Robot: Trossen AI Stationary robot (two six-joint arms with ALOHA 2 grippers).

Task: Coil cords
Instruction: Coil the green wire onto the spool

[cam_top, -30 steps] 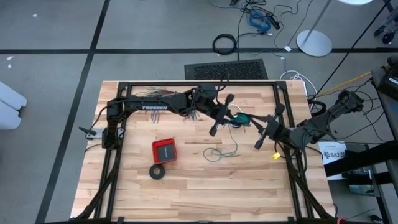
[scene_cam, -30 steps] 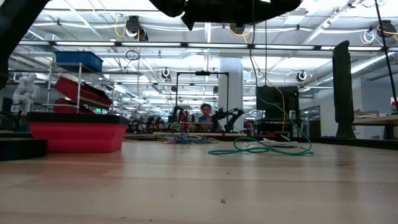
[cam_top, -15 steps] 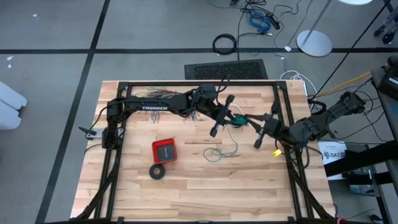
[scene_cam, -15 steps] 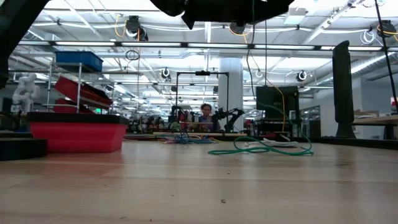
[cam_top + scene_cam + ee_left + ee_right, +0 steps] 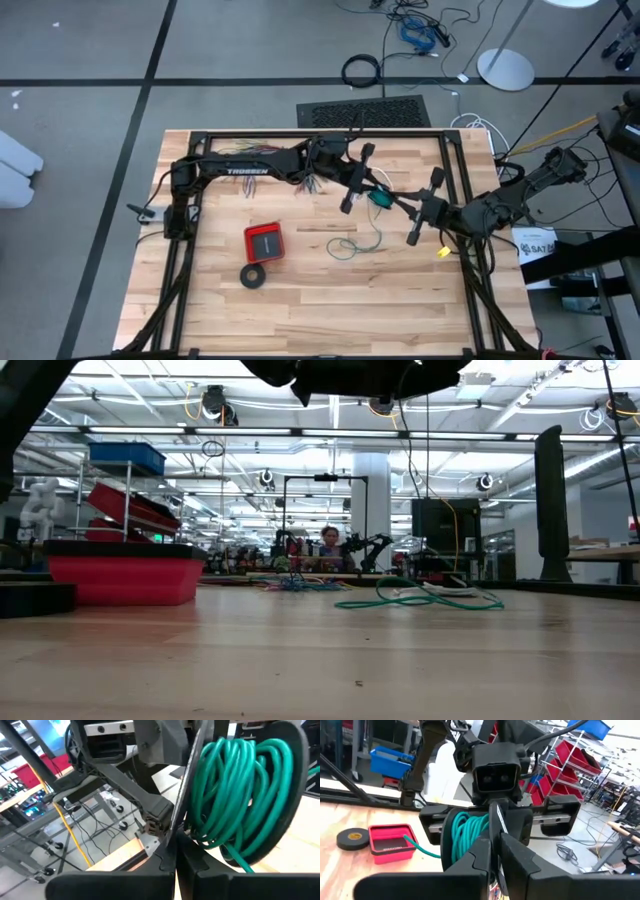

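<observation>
Both grippers met at the teal wire coil above the table's middle

The left gripper was clamped together on the teal wire coil; the right gripper pinched it too. A loose tail ran down toward the near edge. The left arm read "TROSSEN"

In the low view both arms are cut off by the picture's upper edge, so only part of the left pincer shows there. The teal-green wire lies far off on the surface, its turns too small to count. In the left wrist view the coil runs past the frame's edge, its loose end hidden.
</observation>
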